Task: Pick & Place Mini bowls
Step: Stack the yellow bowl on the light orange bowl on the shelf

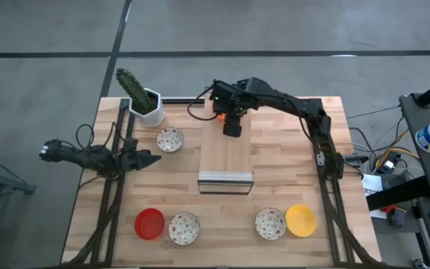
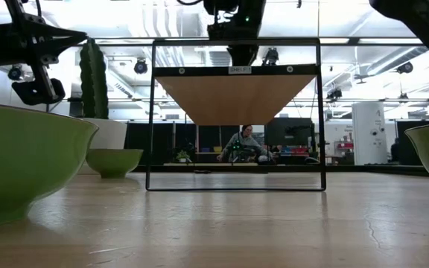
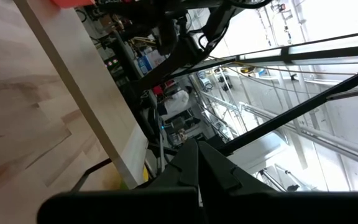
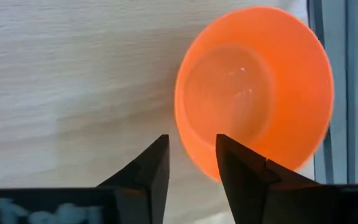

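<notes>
High view: my right gripper (image 1: 231, 128) hangs over the far end of the shelf (image 1: 226, 153), a raised wooden board at the table's (image 1: 275, 172) centre. The orange bowl (image 1: 219, 115) sits on that far end, mostly hidden under my wrist.

Right wrist view: my fingers (image 4: 151, 168) stand a little apart, with bare shelf wood showing in the gap. The orange bowl (image 4: 253, 87) lies upright on the shelf, just past the fingertips. One finger overlaps its near rim; I cannot tell if it touches. Nothing is held.

My left gripper (image 1: 146, 158) waits at the table's left side, pointing toward the shelf. Left wrist view: its fingers (image 3: 194, 168) are pressed together, holding nothing.

Remaining bowls, high view:
- One speckled bowl (image 1: 170, 140) lies near the cactus pot (image 1: 151, 106), at the far left.
- The red bowl (image 1: 149, 223) and a speckled bowl (image 1: 184, 228) lie side by side, near the front left edge.
- A speckled bowl (image 1: 271, 223) and the yellow bowl (image 1: 301, 220) lie touching, near the front right edge.

All five rest upright on the table, well apart from both grippers.
</notes>
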You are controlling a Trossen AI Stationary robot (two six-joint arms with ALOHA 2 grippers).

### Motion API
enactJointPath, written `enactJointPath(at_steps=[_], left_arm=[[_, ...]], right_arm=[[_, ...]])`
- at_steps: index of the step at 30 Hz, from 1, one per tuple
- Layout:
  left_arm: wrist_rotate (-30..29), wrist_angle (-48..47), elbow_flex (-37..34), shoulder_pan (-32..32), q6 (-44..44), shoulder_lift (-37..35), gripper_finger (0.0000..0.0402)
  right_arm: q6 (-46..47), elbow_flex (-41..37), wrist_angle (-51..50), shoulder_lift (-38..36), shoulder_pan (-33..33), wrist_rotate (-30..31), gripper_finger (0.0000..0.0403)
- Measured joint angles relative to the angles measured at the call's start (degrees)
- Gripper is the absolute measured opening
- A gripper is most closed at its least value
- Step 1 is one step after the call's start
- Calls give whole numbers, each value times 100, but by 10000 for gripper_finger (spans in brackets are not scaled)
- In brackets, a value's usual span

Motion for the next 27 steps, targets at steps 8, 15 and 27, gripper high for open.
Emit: enactJointPath(at_steps=[8, 15, 27], left_arm=[[2, 2, 0, 0, -4, -1, 0], [2, 3, 0, 0, -7, -1, 0], [4, 3, 0, 0, -9, -1, 0]], right_arm=[[397, 2, -389, -416, 29, -127, 128], [973, -49, -724, -768, 77, -1260, 120], [1218, -1072, -774, -1793, 814, -1541, 116]])
